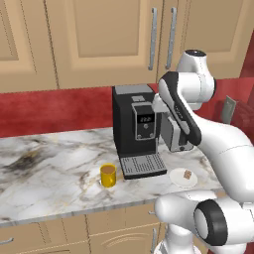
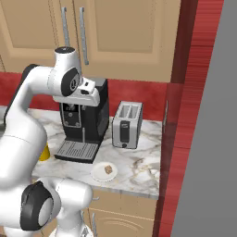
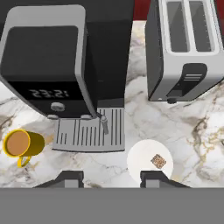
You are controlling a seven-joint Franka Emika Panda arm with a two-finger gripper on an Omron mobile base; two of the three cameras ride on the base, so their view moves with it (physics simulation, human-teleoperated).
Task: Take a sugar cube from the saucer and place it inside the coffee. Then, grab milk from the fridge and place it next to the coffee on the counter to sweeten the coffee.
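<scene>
The sugar cube (image 3: 158, 161) (image 1: 188, 174) (image 2: 108, 169) lies on the white saucer (image 3: 139, 158) (image 1: 177, 180) (image 2: 97, 175) near the counter's (image 1: 49, 168) front edge. To the left of the coffee machine's drip tray stands the yellow mug of coffee (image 3: 19, 143) (image 1: 108, 174) (image 2: 45, 152). My gripper (image 3: 111, 177) hangs high above the counter, pointing down, open and empty; the saucer sits just ahead of its right fingertip (image 3: 153, 178). The milk is out of view. At the right edge of the right base view rises the fridge's grey side (image 2: 210, 139).
A black coffee machine (image 1: 136, 126) (image 2: 83, 120) (image 3: 48, 61) stands at the back of the counter, with a silver toaster (image 2: 126, 125) (image 3: 183, 48) (image 1: 173, 136) to its right. Tan wall cabinets (image 1: 99, 34) hang above. A red wall (image 2: 178, 139) ends the counter on the right.
</scene>
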